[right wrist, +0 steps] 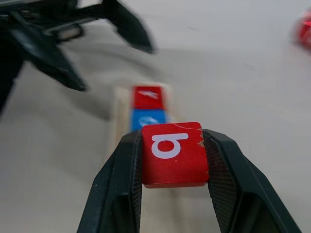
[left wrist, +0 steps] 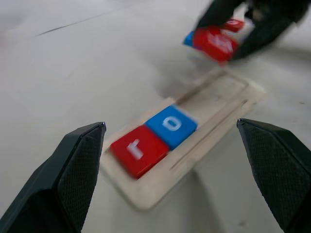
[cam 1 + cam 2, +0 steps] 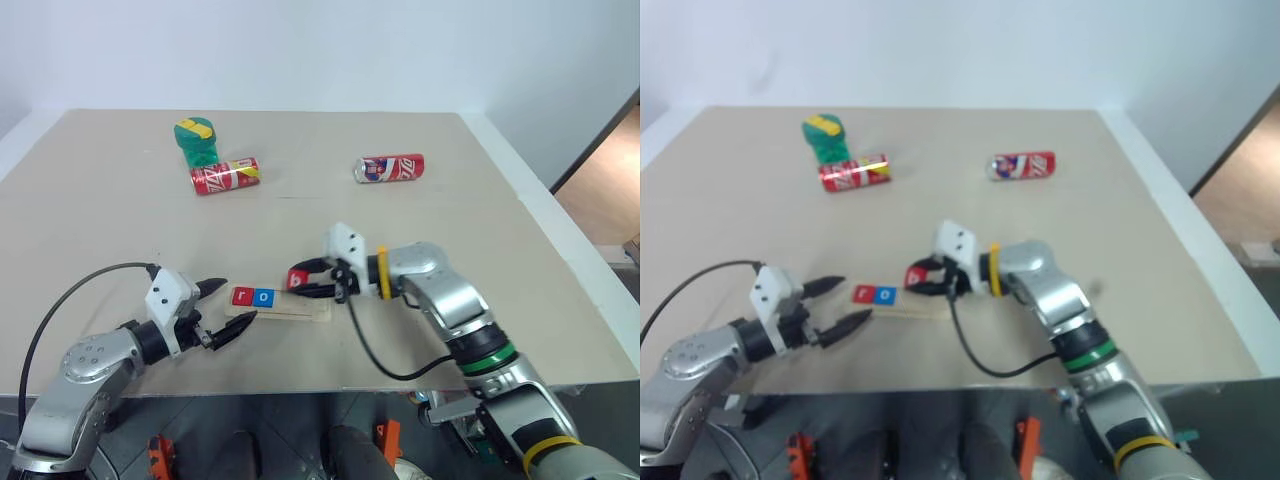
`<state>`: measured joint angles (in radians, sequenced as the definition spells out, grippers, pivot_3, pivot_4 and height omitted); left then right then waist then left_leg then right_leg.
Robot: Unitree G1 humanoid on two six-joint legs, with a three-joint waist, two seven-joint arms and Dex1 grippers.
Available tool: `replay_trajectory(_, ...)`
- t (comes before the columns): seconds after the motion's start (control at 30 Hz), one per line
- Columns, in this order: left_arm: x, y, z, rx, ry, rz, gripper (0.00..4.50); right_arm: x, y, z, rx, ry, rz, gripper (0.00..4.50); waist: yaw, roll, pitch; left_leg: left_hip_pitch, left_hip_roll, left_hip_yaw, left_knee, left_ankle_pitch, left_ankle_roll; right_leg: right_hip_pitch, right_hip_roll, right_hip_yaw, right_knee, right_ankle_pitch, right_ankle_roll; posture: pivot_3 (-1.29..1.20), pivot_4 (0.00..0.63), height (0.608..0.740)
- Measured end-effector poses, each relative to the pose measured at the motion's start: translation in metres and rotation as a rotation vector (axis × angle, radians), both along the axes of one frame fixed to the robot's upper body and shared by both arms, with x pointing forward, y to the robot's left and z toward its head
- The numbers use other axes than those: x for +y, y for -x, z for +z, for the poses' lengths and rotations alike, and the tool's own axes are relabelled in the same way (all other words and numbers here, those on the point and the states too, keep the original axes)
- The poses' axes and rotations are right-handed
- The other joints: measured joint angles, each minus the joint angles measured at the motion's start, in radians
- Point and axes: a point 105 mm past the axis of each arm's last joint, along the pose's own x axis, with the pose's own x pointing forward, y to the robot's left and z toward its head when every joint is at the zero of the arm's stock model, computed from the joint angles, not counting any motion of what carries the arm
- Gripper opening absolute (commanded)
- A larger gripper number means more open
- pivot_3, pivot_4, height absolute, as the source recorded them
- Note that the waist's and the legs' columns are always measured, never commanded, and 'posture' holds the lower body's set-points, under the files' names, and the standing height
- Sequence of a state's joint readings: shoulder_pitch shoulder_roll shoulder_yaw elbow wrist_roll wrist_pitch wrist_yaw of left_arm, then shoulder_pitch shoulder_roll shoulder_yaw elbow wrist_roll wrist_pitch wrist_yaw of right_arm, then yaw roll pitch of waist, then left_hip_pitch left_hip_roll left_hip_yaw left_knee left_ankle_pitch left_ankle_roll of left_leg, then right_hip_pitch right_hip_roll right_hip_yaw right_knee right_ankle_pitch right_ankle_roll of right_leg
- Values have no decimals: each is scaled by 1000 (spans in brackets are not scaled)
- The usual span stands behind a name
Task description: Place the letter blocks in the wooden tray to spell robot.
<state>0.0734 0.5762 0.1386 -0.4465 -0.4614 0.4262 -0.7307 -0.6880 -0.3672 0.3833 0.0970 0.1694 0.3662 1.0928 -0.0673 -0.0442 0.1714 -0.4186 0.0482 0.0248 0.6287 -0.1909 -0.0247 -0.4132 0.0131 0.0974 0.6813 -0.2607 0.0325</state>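
Note:
The wooden tray (image 3: 300, 312) lies near the table's front edge. Its left end holds two letter blocks, a red "r" (image 3: 242, 296) and a blue "o" (image 3: 264, 297). My right gripper (image 3: 300, 280) hovers just above the tray's empty right part, shut on a red "b" block (image 1: 172, 153). In the left wrist view, a blue block (image 2: 188, 39) and another red one (image 2: 235, 24) peek out behind the held block (image 2: 216, 42). My left gripper (image 3: 238, 300) stands open at the tray's left end, with nothing between its black fingers (image 2: 82, 165).
Two red soda cans lie on their sides at the back, one left of centre (image 3: 225, 175) and one right of centre (image 3: 391, 168). A green and yellow object (image 3: 196, 140) sits behind the left can. The table's front edge (image 3: 330, 388) runs close below the tray.

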Motion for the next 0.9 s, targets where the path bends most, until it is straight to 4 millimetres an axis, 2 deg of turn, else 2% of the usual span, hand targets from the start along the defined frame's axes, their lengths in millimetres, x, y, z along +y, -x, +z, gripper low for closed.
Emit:
replay_trajectory(0.07,0,-1,1,-11,1,7,4500,0,-1,-8,6,25,2,1266,5,0,0,-5,-1,0,1,0,0,-4,-1,0,0,2,-2,0,150,740)
replay_trajectory(0.2,1,-3,3,-27,7,35,4500,-2,-5,-25,15,73,-4,1266,8,0,0,-6,-2,2,3,-1,-2,-4,-2,1,0,2,0,0,150,740)
replay_trajectory(0.4,2,1,0,-21,0,46,4500,-2,-8,-26,-9,83,8,1266,10,0,0,-5,0,1,4,-1,-2,-4,1,-1,0,2,0,0,150,740)
replay_trajectory(0.63,-2,4,5,-41,6,30,4500,7,-11,-28,7,69,-2,1266,9,0,0,-4,3,2,5,-1,-2,-4,3,-2,0,3,-1,0,150,740)
replay_trajectory(0.83,-2,6,0,-24,-1,28,4500,9,-11,-29,22,74,0,1266,10,0,0,-4,3,2,5,-1,-2,-4,3,-2,0,3,-1,0,150,740)
replay_trajectory(0.87,-2,6,0,-24,-2,28,4500,9,-11,-29,22,74,0,1766,10,0,0,-4,3,2,5,-1,-2,-4,3,-2,0,3,-1,0,150,740)
replay_trajectory(0.9,-2,6,0,-24,-3,28,4500,9,-11,-29,24,73,-1,1766,10,0,0,-4,3,2,5,-1,-2,-4,3,-2,0,3,-2,0,150,740)
